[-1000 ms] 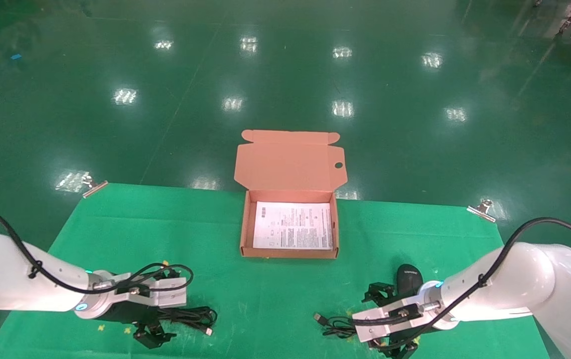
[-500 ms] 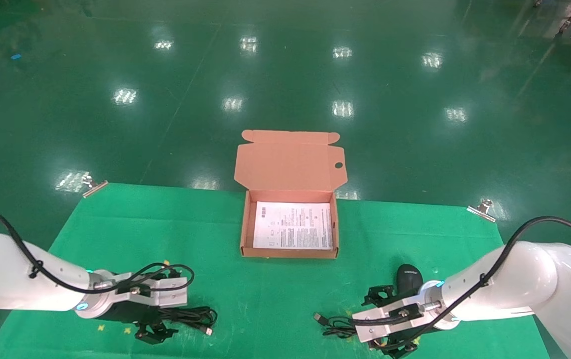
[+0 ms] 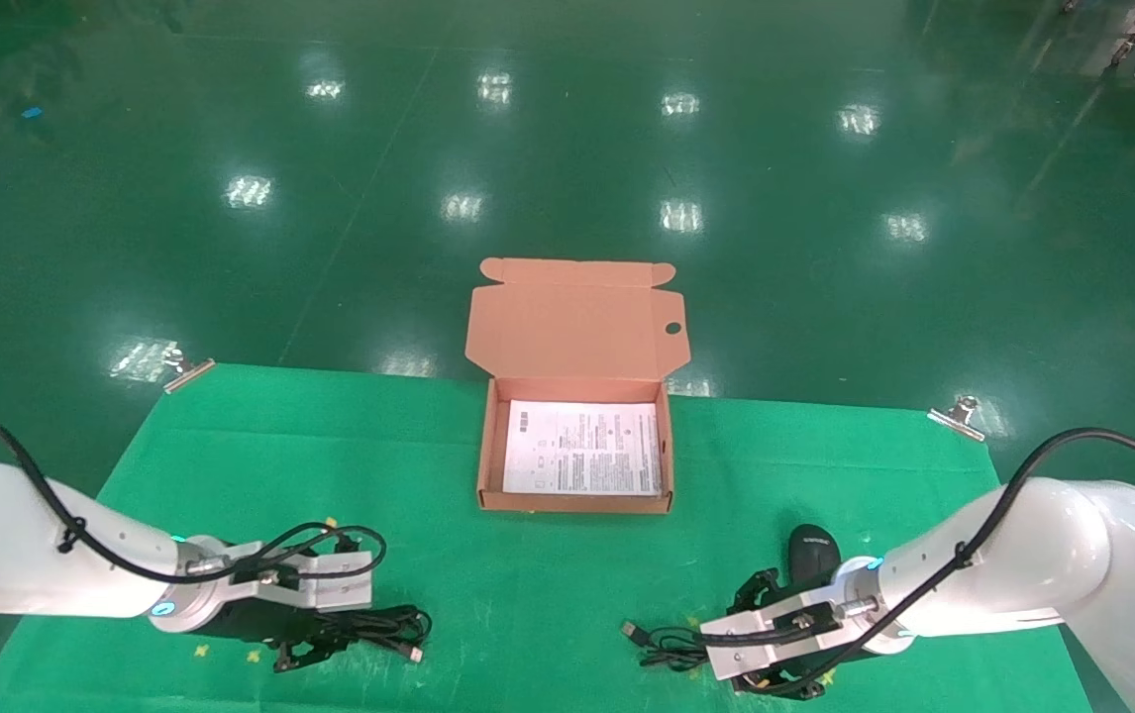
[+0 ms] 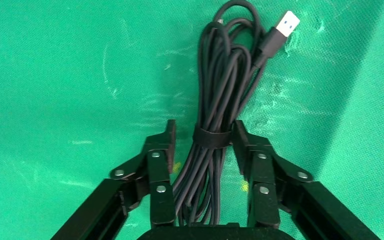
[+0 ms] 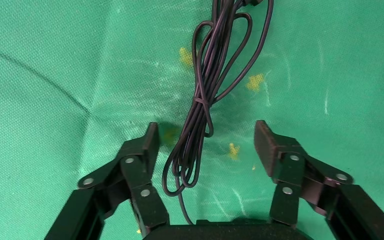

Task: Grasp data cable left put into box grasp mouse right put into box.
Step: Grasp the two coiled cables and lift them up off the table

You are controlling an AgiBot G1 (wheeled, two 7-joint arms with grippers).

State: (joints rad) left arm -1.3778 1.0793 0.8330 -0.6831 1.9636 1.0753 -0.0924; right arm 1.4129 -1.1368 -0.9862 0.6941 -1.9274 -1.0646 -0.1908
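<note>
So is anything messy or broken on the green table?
Nothing looks broken or spilled. The box sits open and straight with only a printed sheet inside. The data cable is neatly bundled between the open left gripper. The right gripper, also open, straddles the mouse's cord, not the mouse itself.

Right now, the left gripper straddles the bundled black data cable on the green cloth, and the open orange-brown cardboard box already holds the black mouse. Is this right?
Not quite. The left gripper does straddle the bundled black data cable, but the open orange-brown cardboard box holds only a white printed sheet. The head view shows the black mouse on the green cloth.
</note>
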